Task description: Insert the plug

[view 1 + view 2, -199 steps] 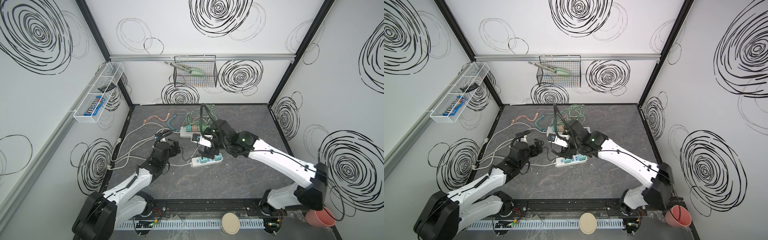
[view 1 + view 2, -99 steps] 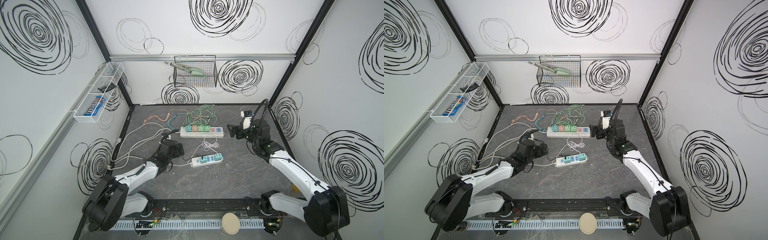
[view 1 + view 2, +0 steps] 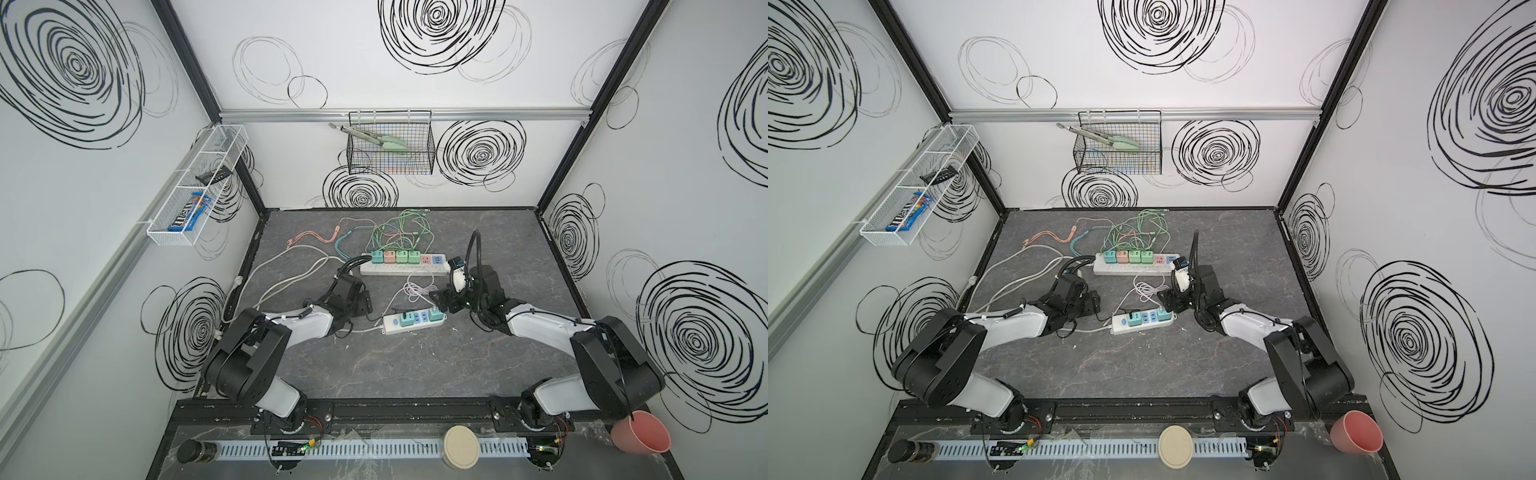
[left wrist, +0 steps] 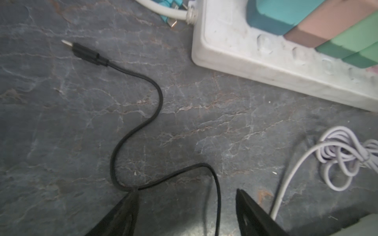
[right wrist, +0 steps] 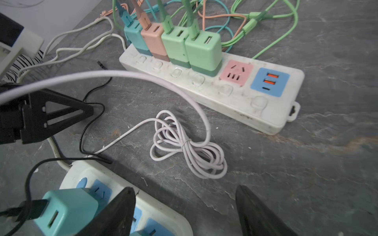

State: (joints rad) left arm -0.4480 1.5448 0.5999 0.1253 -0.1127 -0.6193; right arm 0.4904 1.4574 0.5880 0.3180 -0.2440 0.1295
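Black wire basket (image 3: pixel 390 164) on back wall holds green-tipped tongs (image 3: pixel 376 139), handles poking over the rim. White mesh tray (image 3: pixel 166 240) on left wall has 3 compartments: the middle holds a black item (image 3: pixel 212 176), too small to ID, and the near one a blue candy pack (image 3: pixel 189 212). Pink cup (image 3: pixel 640 436) sits tilted at front-right; dark jar (image 3: pixel 195 451) lies front-left, contents not visible. Short strip (image 3: pixel 413 327) mid-table carries a teal charger (image 5: pixel 67 210) w/ black cable (image 4: pixel 157 98) in its USB port. It also carries the plug (image 3: pixel 435 314), a teal cube w/ lilac cable (image 5: pixel 184 147), at the strip's right end; can't tell if fully in. Long strip (image 5: pixel 255 110) behind holds 4 cube chargers (image 5: pixel 176 45). L gripper (image 4: pixel 186 192): fingers apart, black cable lying loose on table (image 4: pixel 61 143) btwn them. R gripper (image 5: pixel 184 188): fingers apart at the short strip's end, just beside the plug, holding nothing.
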